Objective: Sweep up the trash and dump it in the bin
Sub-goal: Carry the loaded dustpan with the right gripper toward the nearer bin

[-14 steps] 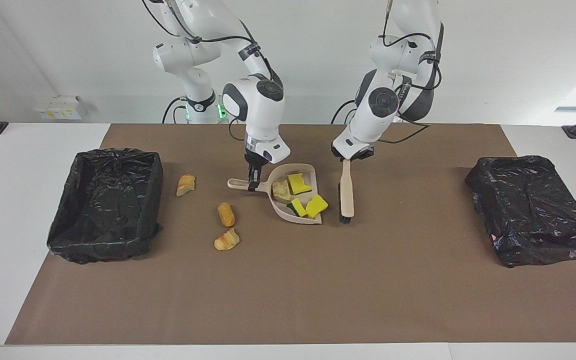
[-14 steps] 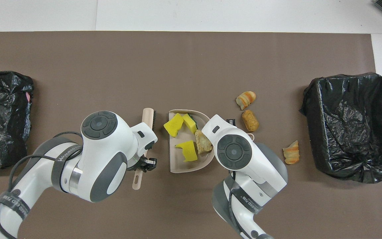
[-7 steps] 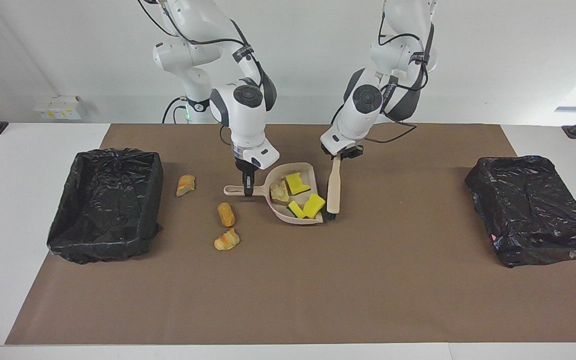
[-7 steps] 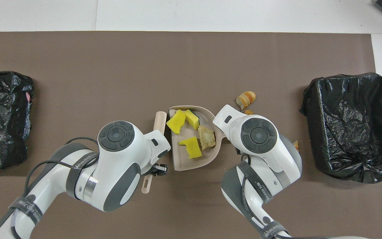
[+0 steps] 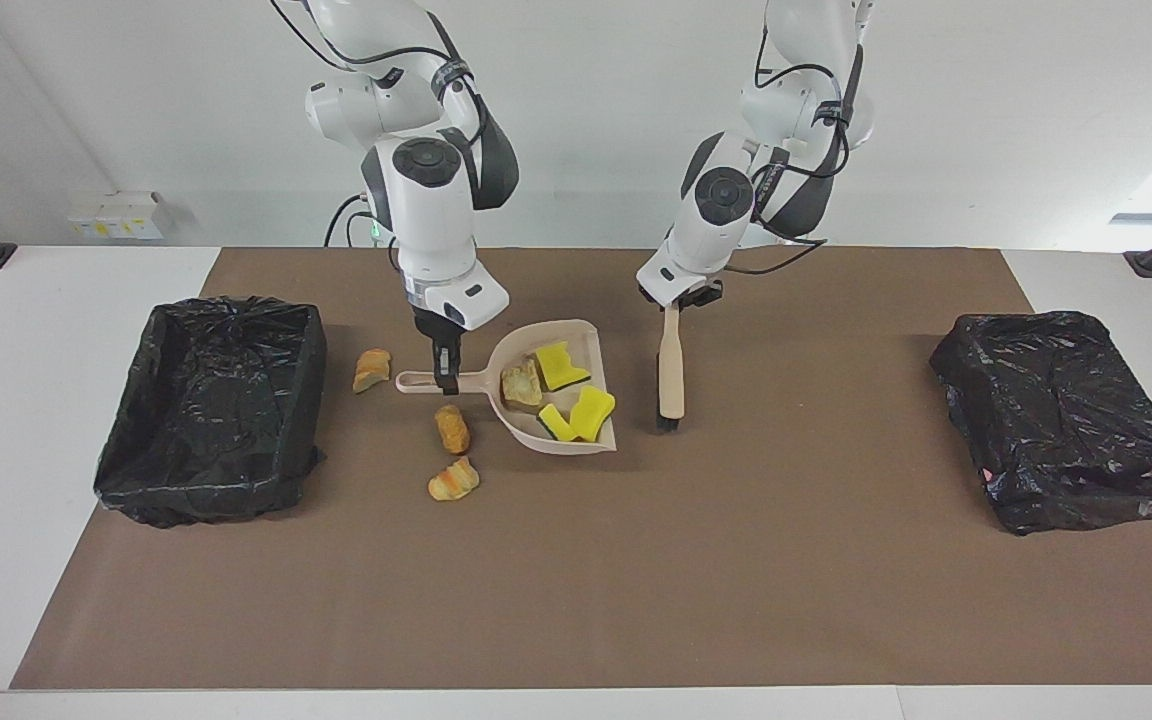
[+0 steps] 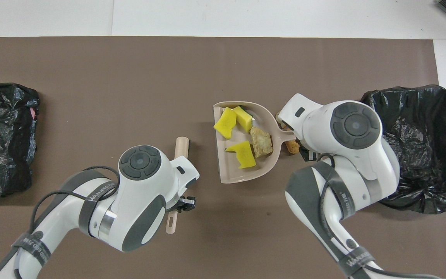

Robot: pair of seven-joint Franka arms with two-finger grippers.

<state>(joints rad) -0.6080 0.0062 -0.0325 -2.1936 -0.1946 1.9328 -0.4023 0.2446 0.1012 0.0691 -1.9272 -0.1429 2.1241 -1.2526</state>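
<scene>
My right gripper [image 5: 448, 378] is shut on the handle of the beige dustpan [image 5: 576, 443] and holds it well above the mat. In the pan lie three yellow sponge pieces [image 5: 562, 365] [image 5: 593, 410] [image 5: 558, 425] and one bread lump [image 5: 521, 383]; they also show in the overhead view [image 6: 242, 154] [image 6: 261, 136]. Three bread lumps [image 5: 372, 369] [image 5: 452, 428] [image 5: 453, 480] lie on the mat between the pan and the open bin [image 5: 216, 400]. My left gripper [image 5: 674, 305] is shut on the handle of the brush [image 5: 671, 375], which hangs bristles down beside the pan.
The open black-lined bin [image 6: 412, 147] stands at the right arm's end of the table. A closed black bag bundle [image 5: 1066, 420] lies at the left arm's end. A brown mat [image 5: 576, 580] covers the table's middle.
My right gripper has carried the loaded dustpan toward the open bin, over the loose bread lumps. My left gripper has drawn the brush apart from the pan's mouth.
</scene>
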